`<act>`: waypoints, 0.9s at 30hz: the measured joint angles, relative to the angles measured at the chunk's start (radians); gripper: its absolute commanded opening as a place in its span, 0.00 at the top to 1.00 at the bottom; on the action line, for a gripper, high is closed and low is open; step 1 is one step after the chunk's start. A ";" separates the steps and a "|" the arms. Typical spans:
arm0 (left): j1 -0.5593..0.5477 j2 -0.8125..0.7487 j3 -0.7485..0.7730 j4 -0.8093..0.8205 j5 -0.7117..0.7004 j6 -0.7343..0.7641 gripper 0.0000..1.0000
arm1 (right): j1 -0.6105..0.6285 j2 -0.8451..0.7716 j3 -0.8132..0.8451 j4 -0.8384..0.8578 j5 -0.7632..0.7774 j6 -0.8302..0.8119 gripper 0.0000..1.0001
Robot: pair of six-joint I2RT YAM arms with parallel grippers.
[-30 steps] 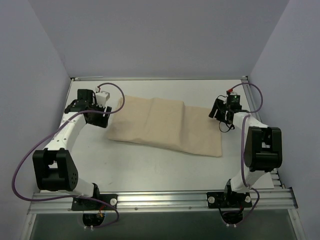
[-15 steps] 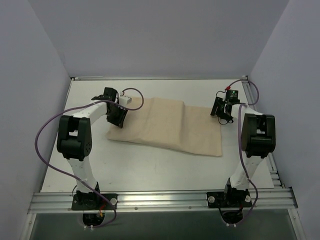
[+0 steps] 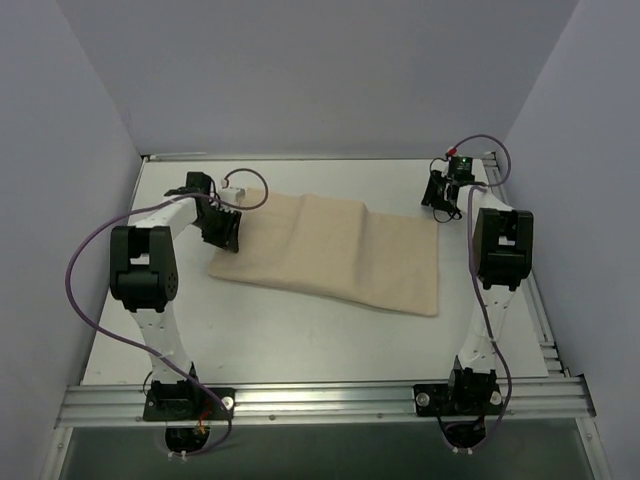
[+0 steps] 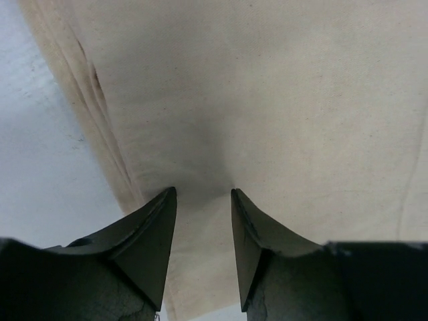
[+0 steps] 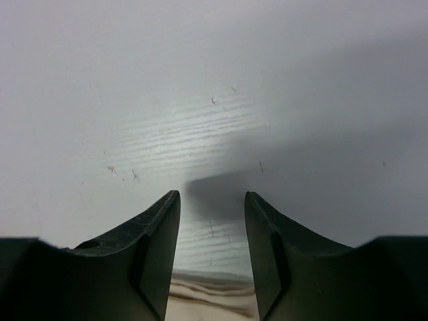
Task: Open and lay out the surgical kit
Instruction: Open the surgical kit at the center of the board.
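Note:
The surgical kit (image 3: 330,250) is a folded beige cloth wrap lying flat across the middle of the white table (image 3: 300,340). My left gripper (image 3: 225,235) sits at its left edge. In the left wrist view, cloth (image 4: 267,100) fills the gap of the left gripper (image 4: 202,192), and the jaws are apart over it. My right gripper (image 3: 440,200) hovers at the wrap's far right corner. In the right wrist view, the right gripper (image 5: 212,194) is open over bare table (image 5: 200,100), with only the cloth's layered edge (image 5: 210,297) low between the fingers.
Pale walls (image 3: 90,150) close in the table on the left, back and right. A metal rail (image 3: 320,400) with both arm bases runs along the near edge. Purple cables (image 3: 85,290) loop off each arm.
The left arm swung in onto the wrap's left edge and its jaws narrowed onto the cloth. The right gripper moved toward the far right corner, and its jaws have come closer together.

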 measured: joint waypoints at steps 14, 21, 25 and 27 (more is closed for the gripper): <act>0.010 0.325 0.712 -0.014 -0.009 -0.079 0.33 | -0.031 -0.002 0.036 -0.107 -0.010 -0.050 0.53; -0.050 0.489 0.767 -0.056 -0.117 -0.077 0.34 | -0.038 -0.091 -0.099 -0.102 -0.030 -0.052 0.55; -0.051 0.489 0.781 -0.054 -0.154 -0.087 0.37 | -0.037 -0.092 -0.112 -0.074 -0.055 -0.049 0.60; -0.049 0.492 0.781 -0.057 -0.167 -0.092 0.42 | -0.037 -0.097 -0.128 -0.048 -0.064 -0.047 0.70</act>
